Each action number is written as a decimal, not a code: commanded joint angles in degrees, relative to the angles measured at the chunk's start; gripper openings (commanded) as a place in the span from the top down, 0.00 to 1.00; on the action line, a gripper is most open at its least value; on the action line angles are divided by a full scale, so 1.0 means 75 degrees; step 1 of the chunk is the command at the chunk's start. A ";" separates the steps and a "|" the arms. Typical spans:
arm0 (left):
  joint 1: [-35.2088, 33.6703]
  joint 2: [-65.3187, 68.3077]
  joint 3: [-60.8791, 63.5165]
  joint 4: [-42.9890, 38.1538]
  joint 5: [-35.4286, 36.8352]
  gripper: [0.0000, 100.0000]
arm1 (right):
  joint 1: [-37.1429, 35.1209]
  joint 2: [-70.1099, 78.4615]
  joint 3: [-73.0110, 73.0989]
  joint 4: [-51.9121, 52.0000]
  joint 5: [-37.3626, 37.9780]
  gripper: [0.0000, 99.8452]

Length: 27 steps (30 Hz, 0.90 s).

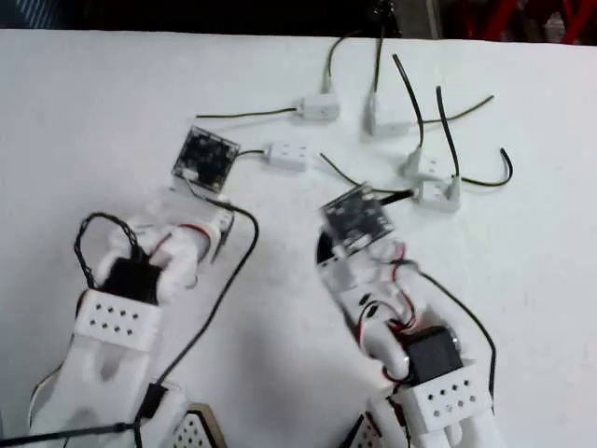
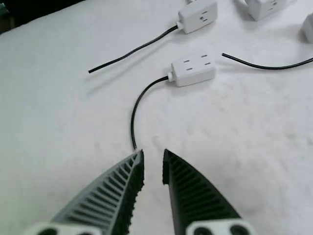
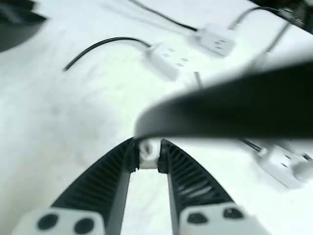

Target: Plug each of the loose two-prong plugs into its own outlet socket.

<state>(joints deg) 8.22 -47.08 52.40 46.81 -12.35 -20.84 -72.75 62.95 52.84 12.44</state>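
**Tally, logged from the remote desk**

Arms: I count two, a left arm point(image 1: 112, 317) and a right arm point(image 1: 420, 364).

Fingers: two ribbed ones per arm, left fingers point(image 2: 117, 196) and right fingers point(image 3: 195, 191), so four in all.

Black square boards point(image 1: 205, 157) at the wrists: two, one on each arm.

White corded blocks point(image 1: 287, 155) on the bench point(image 1: 93, 93): five in the high view. From the left wrist I see slotted faces on three of them. I cannot sort the rest into plugs and sockets.

Small white piece point(image 3: 148, 151) between the right fingers: one. I cannot tell whether it is a plug.
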 commanded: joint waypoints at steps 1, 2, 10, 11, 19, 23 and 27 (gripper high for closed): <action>-0.0287 0.1530 -0.1477 0.0070 -0.0797 0.88 | 0.0627 -0.0100 -0.0059 -0.0229 -0.0340 0.98; -0.0287 0.2045 -0.1829 0.0176 -0.1008 0.88 | 0.0733 -0.0100 -0.0035 -0.0264 -0.0399 0.98; -0.0264 0.6453 -0.5204 0.1067 -0.2555 0.75 | 0.0955 -0.0147 0.0316 -0.0651 -0.0387 0.98; -0.0275 0.6980 -0.5697 0.1172 -0.2743 0.75 | 0.0955 -0.0123 0.0328 -0.0651 -0.0387 0.98; -0.0463 1.0520 -0.9459 0.1946 -0.3282 0.75 | 0.0955 -0.0123 0.0328 -0.0651 -0.0363 0.98; -0.0639 1.1751 -1.1253 0.2426 -0.3282 0.75 | 0.0955 -0.0111 0.0363 -0.0651 -0.0363 0.98; -0.0733 1.2759 -1.2765 0.2919 -0.3317 0.75 | 0.0955 -0.0123 0.0363 -0.0651 -0.0363 0.98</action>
<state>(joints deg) 3.91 43.91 -29.80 65.36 -36.44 -14.24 -72.75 66.29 49.14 9.80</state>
